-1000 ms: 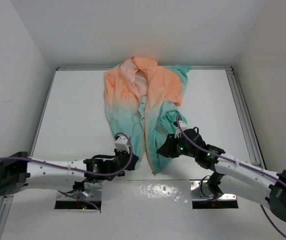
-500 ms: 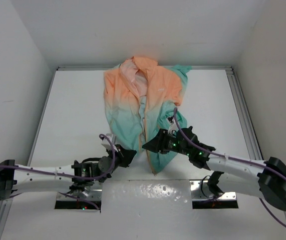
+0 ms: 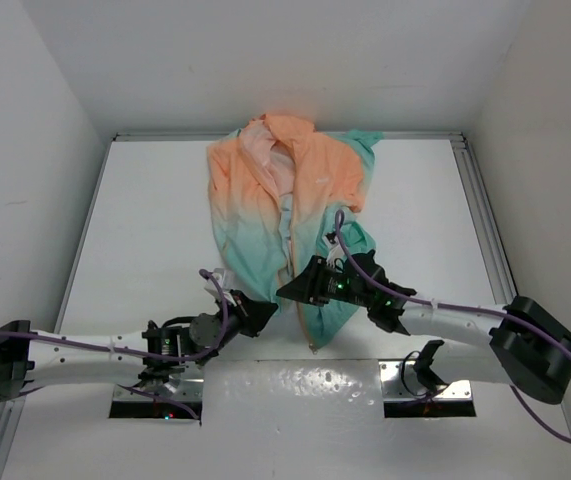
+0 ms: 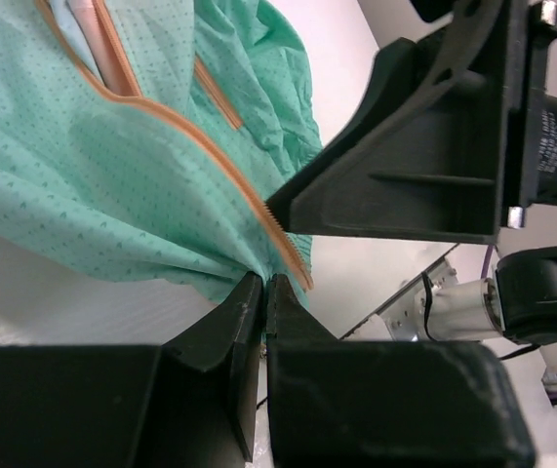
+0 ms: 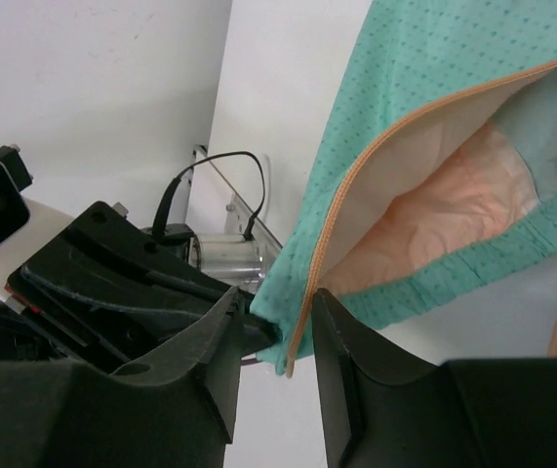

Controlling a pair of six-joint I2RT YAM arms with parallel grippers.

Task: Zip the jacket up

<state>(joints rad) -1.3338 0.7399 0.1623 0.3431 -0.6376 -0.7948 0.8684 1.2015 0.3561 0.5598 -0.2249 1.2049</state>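
Observation:
The jacket (image 3: 305,180) lies spread on the white table, peach at the far end and teal toward me, front open, with the orange zipper (image 3: 290,240) running down its middle. My left gripper (image 3: 260,310) is shut on the jacket's teal bottom hem (image 4: 161,244), pinching it between its fingertips (image 4: 264,283) right beside the zipper tape (image 4: 229,185). My right gripper (image 3: 287,291) is open, with the hem corner and orange zipper edge (image 5: 356,185) hanging in the gap between its jaws (image 5: 275,297). The two grippers almost touch.
Metal rails run along the table's left (image 3: 85,240) and right (image 3: 485,230) sides. White walls close in the back and both sides. The arm base mounts (image 3: 155,395) sit at the near edge.
My right gripper has slid left over the teal fabric to the zipper edge, close beside the left gripper. The left gripper has kept its hold on the hem and shifted slightly.

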